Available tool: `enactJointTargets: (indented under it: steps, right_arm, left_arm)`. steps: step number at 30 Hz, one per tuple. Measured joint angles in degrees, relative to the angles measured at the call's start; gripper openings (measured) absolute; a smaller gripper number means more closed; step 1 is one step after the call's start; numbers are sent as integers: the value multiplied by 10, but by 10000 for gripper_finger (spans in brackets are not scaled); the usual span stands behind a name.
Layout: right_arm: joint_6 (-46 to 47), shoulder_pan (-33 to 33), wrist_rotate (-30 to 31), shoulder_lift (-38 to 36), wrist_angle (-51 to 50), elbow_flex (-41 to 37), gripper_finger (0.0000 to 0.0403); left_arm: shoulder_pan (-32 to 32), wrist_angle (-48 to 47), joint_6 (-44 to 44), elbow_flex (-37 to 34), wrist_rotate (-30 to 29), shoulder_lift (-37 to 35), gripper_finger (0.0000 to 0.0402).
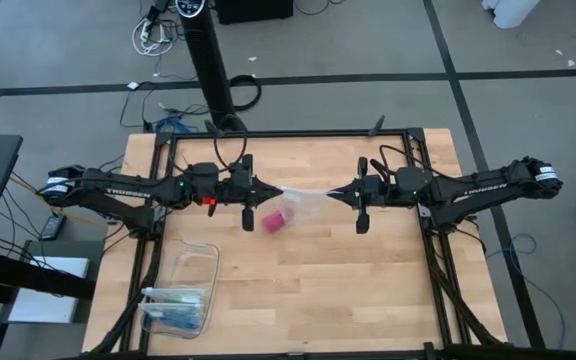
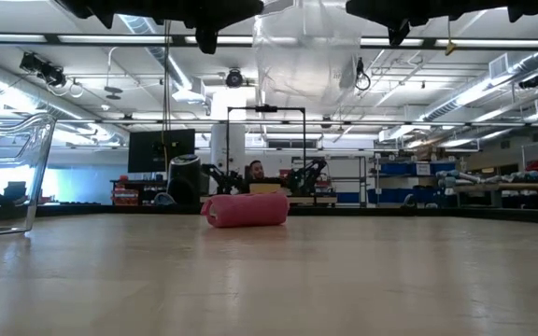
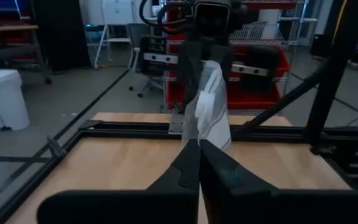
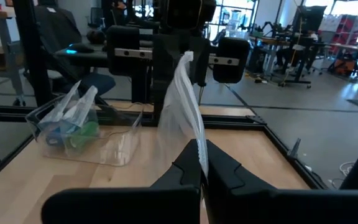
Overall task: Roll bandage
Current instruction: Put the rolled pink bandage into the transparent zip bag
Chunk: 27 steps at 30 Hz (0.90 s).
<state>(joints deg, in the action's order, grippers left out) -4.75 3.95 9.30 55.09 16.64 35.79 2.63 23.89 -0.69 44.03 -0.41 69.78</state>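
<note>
Bandage first: the magenta-pink soft fabric roll lies on its side on the pale wooden table, near the middle, and from the low camera I see it resting flat on the boards with nothing touching it. Above it, my two arms face each other and stretch a clear, crinkled plastic bag between them, up off the table. My left gripper has its fingers pressed together on one end of that bag, and my right gripper is pinched on the other end. From each wrist I see the film rising from between the closed fingertips. Nearer the left front corner sits a clear plastic box with blue contents, well apart from the roll.
</note>
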Motion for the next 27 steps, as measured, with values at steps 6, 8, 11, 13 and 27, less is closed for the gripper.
enactJointTargets:
  steps: [6,8,11,13,27]
  right_arm:
    - [7,-8,0,14,0,0,0]
    - [15,-15,0,23,0,0,0]
    - [22,-26,1,30,-2,0,0]
    - [28,-31,11,30,-3,0,0]
    - [37,-53,7,68,-7,13,1]
  left_arm:
    - [-5,2,26,0,-70,0,4]
    - [-5,2,33,0,-92,0,4]
    - [-5,-7,35,0,-126,0,3]
    - [-8,-26,35,0,-172,0,2]
    - [-30,67,35,0,-256,81,1]
